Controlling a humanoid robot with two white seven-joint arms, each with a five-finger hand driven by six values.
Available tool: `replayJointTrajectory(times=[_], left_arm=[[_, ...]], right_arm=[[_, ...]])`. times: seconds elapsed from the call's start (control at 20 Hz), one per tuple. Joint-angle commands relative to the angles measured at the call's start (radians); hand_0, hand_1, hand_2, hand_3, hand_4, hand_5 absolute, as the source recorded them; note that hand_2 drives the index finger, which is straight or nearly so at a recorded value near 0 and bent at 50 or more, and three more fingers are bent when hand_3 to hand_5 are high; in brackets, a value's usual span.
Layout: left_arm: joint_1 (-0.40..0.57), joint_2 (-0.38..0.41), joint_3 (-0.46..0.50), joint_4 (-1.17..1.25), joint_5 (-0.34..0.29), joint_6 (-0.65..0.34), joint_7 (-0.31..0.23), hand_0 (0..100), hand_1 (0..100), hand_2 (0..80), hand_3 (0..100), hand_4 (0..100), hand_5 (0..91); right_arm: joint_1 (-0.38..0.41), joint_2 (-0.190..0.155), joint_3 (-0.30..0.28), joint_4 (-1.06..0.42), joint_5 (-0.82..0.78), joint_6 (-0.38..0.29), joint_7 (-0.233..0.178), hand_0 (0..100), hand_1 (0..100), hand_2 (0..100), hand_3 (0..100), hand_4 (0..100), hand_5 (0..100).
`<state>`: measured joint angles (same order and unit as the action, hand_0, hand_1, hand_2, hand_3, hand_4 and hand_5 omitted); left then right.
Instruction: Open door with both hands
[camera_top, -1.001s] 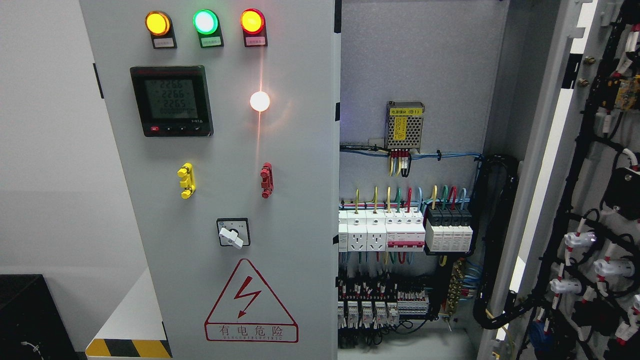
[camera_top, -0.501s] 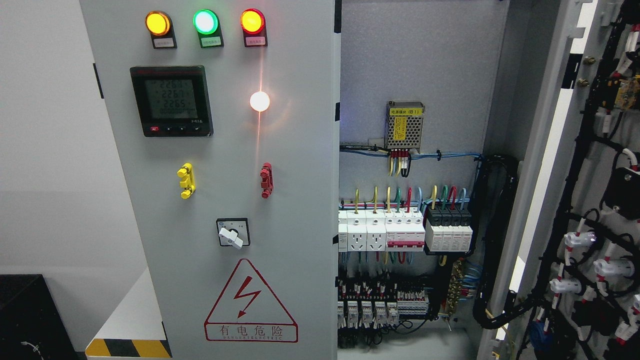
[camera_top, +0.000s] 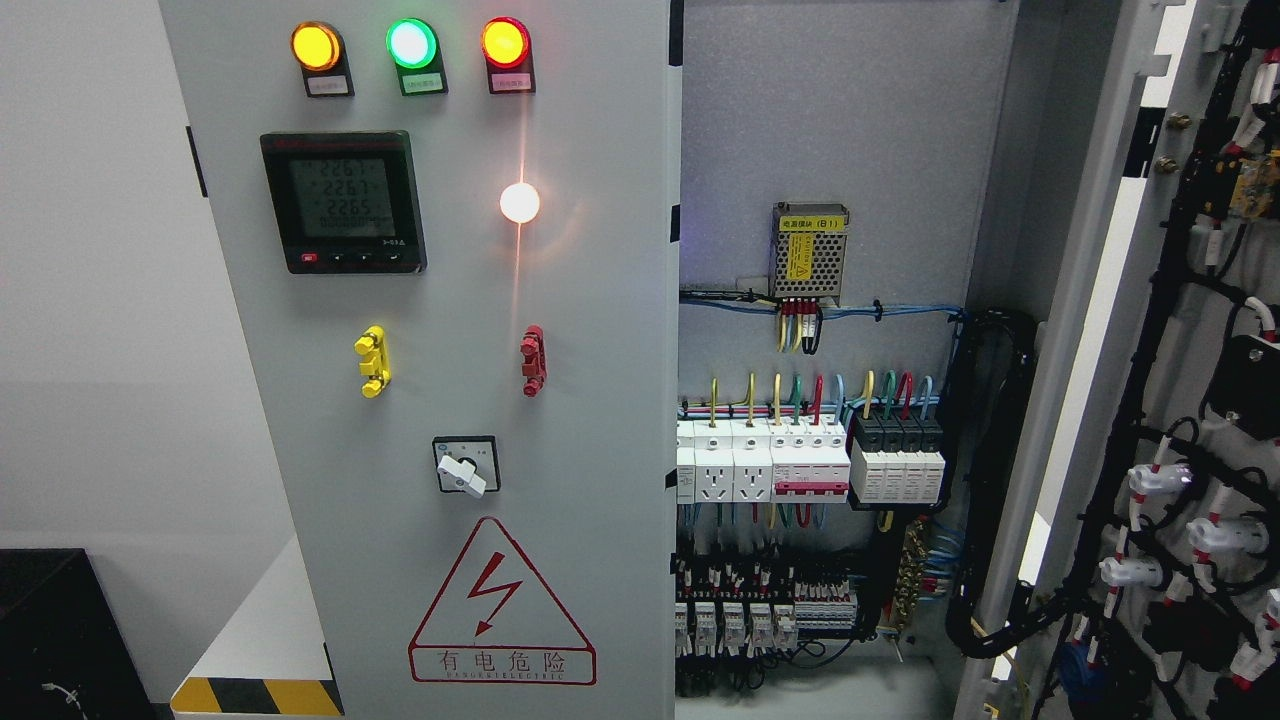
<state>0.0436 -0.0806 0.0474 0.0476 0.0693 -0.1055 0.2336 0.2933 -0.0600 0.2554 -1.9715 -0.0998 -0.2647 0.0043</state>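
Note:
A grey electrical cabinet fills the head view. Its left door (camera_top: 590, 420) is closed and faces me, carrying three lit lamps (camera_top: 411, 43), a digital meter (camera_top: 343, 201), a white lamp (camera_top: 519, 202), yellow (camera_top: 373, 361) and red (camera_top: 533, 360) handles, a rotary switch (camera_top: 465, 465) and a red warning triangle (camera_top: 500, 605). The right door (camera_top: 1200, 380) is swung wide open at the right, its wired back showing. Between them the interior (camera_top: 830, 130) shows breakers (camera_top: 810, 460) and wiring. Neither of my hands is in the picture.
A black box (camera_top: 50, 630) stands at the lower left. A white surface with a yellow-and-black striped edge (camera_top: 255, 695) lies beside the cabinet's foot. A plain white wall (camera_top: 100, 300) is at the left.
Only the meter's digits have flickered; both doors and everything else stand as before.

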Motion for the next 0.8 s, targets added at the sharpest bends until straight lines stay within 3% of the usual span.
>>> replayJointTrajectory(times=[0.0, 0.25, 0.75], left_arm=[[-0.005, -0.019, 0.003, 0.003, 0.001, 0.0, 0.0, 0, 0, 0.0, 0, 0, 0.0], [-0.008, -0.019, 0.006, 0.003, 0.001, 0.0, 0.0, 0, 0, 0.0, 0, 0, 0.0], [-0.008, -0.019, 0.006, 0.003, 0.001, 0.0, 0.0, 0, 0, 0.0, 0, 0, 0.0]], right_arm=[[-0.118, -0.009, 0.011, -0.086, 0.0, 0.015, -0.003, 19, 0, 0, 0, 0, 0], [-0.197, -0.006, 0.013, -0.081, 0.0, 0.165, -0.007, 19, 0, 0, 0, 0, 0], [-0.408, 0.005, 0.031, -0.047, 0.0, 0.357, -0.009, 19, 0, 0, 0, 0, 0]])
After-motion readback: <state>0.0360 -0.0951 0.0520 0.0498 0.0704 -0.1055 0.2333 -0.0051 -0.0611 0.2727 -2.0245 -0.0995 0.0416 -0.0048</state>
